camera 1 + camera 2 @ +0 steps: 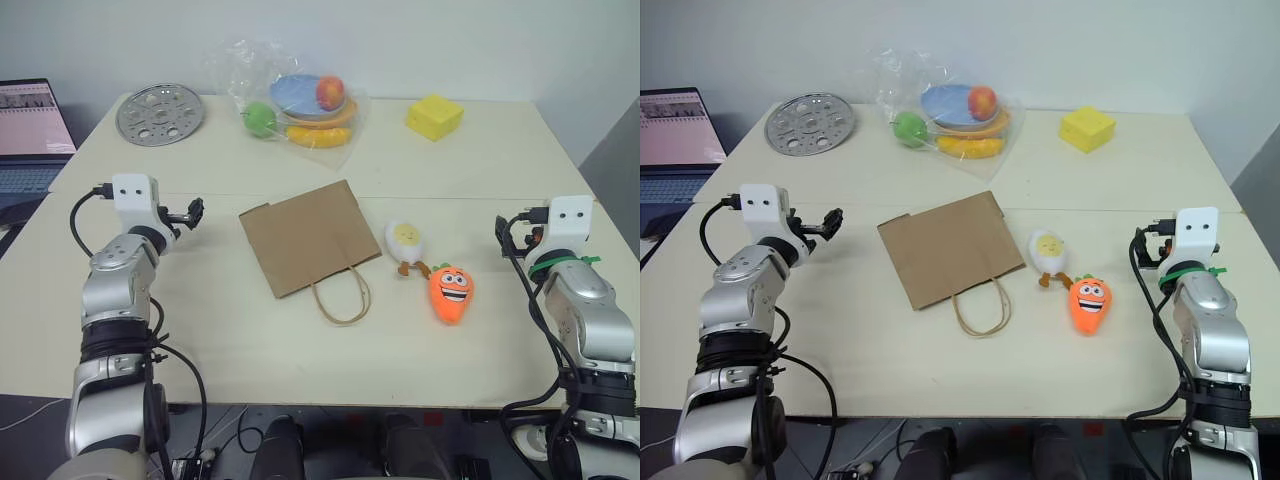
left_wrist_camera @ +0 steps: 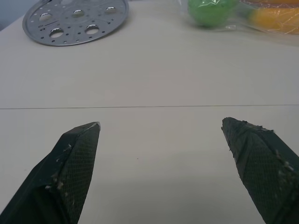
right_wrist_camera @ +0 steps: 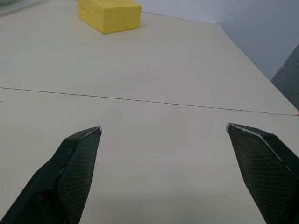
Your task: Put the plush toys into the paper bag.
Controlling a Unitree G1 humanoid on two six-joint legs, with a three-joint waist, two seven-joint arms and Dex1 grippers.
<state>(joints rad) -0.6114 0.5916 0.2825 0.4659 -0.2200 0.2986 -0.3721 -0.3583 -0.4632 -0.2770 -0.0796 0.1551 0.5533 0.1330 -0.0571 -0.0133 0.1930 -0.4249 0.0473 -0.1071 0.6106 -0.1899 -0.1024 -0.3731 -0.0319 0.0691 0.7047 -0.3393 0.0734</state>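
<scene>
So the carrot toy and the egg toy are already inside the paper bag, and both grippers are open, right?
Not quite. The carrot and egg lie on the table beside the flat paper bag, as the left eye view shows. The left gripper and right gripper are open.

The bag [image 1: 307,236] was matt brown kraft paper with a twisted paper handle. The carrot [image 1: 451,293] and egg [image 1: 405,238] were soft plush. The counter [image 1: 470,170] looked smooth and matt. The perforated disc [image 1: 160,113] was dull metal; the plastic wrap [image 1: 238,62] was clear and crinkly.
</scene>
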